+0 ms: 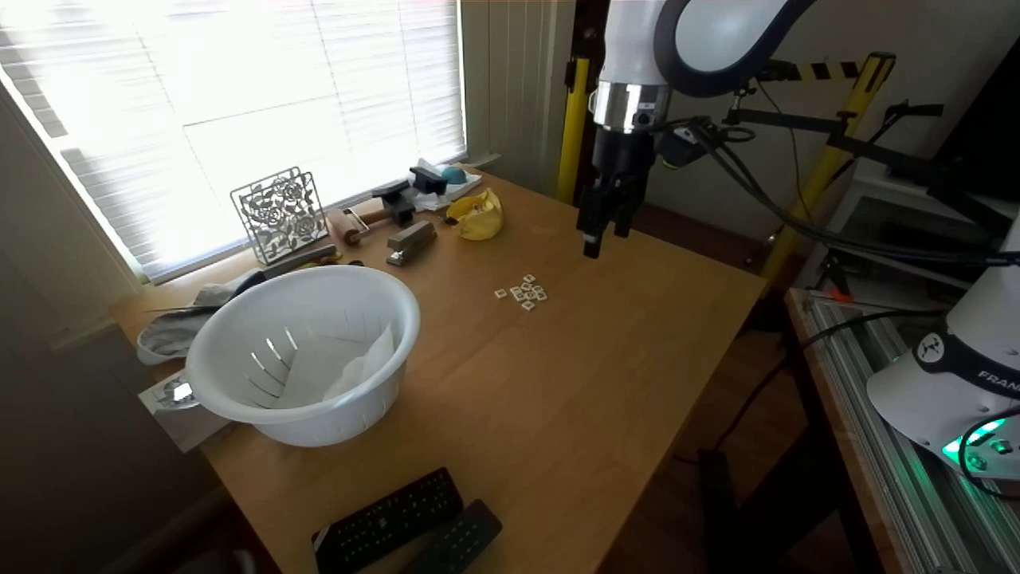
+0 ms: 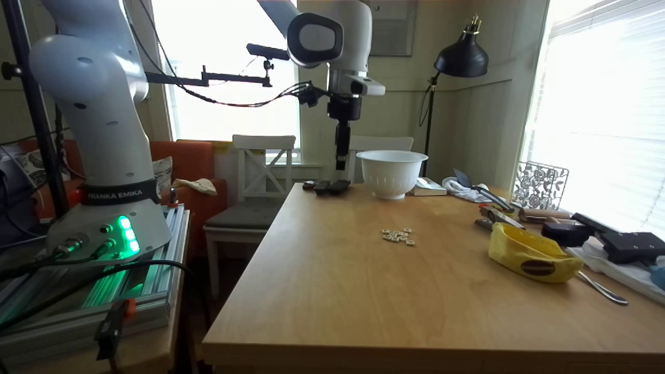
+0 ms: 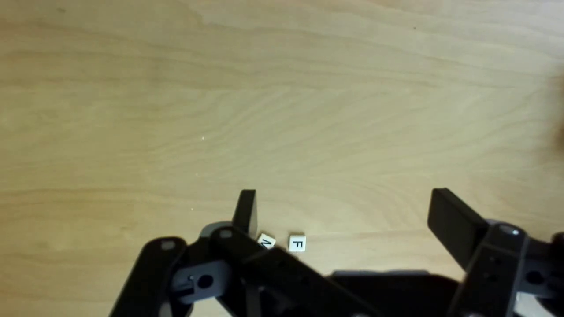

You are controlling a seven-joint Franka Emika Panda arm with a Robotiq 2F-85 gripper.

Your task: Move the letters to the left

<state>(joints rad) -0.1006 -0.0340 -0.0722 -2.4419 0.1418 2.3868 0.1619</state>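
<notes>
White letter tiles (image 1: pixel 527 293) lie clustered centrally on the worktop (image 1: pixel 590 359), toward its window-side edge from your raised gripper (image 1: pixel 606 241); fingers (image 3: pixel 458 229) spread, nothing held. Likely: you traverse that way, then descend.

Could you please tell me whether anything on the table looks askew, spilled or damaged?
Nothing looks spilled or damaged. The letters seem slightly untidy: they lie in a loose cluster, one tile apart from the rest. In the wrist view, the F tile sits beside a partly hidden tile turned askew.
</notes>
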